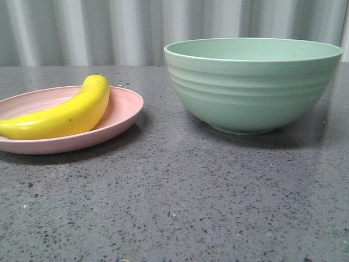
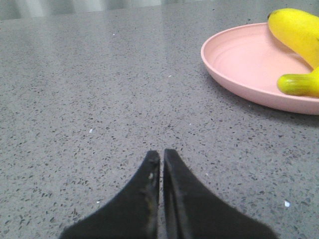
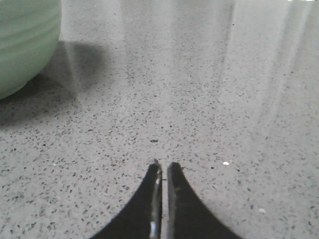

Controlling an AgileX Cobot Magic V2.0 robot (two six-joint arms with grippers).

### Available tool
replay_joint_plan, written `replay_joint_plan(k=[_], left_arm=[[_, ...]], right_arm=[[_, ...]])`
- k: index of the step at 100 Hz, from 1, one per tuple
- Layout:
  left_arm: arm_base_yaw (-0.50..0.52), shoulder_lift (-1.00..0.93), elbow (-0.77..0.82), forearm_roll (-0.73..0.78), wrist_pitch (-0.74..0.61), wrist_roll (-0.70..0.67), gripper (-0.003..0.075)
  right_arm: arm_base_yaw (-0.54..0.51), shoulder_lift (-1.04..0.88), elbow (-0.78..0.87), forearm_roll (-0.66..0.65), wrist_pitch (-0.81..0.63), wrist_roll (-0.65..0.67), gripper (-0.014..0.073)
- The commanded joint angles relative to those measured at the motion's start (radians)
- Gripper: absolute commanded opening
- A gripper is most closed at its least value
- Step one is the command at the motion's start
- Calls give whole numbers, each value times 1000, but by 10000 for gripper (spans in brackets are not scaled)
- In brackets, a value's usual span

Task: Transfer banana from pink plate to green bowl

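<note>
The yellow banana (image 1: pixel 62 114) lies curved on the pale-pink plate (image 1: pixel 122 117) at the left of the table. The tall mint-green ridged bowl (image 1: pixel 253 87) stands to the plate's right and looks empty at its rim. Neither gripper shows in the front view. In the left wrist view my left gripper (image 2: pixel 161 153) is shut and empty over bare table, well short of the plate (image 2: pixel 239 59) and banana (image 2: pixel 299 35). In the right wrist view my right gripper (image 3: pixel 164 165) is shut and empty, apart from the bowl (image 3: pixel 25 40).
The table (image 1: pixel 180 196) is a dark grey speckled stone top. A pale corrugated wall (image 1: pixel 136 27) runs behind it. A gap of bare table lies between plate and bowl.
</note>
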Motion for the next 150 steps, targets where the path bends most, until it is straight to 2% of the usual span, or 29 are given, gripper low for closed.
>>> replay_joint_plan(k=[1, 60, 72, 83, 92, 106, 125, 150], left_arm=[[2, -28, 11, -9, -63, -7, -20], [2, -28, 11, -9, -65, -7, -20], [2, -28, 11, 110, -100, 6, -20], [2, -28, 11, 111, -131, 6, -20], [2, -28, 11, 103, -158, -1, -20], [2, -28, 11, 12, -178, -7, -20], [2, -28, 11, 12, -187, -7, -20], [2, -28, 11, 12, -333, -7, -20]], right_arm=[[-5, -23, 18, -11, -37, -2, -67], [-5, -23, 18, -11, -37, -2, -67], [-5, -23, 18, -11, -37, -2, -67], [-5, -23, 18, -11, -44, -2, -67], [-5, -23, 18, -11, -72, -2, -67], [-5, -23, 18, -11, -111, -2, -67], [-5, -23, 18, -11, -174, -2, -67], [-5, -23, 18, -8, -332, -2, -67]])
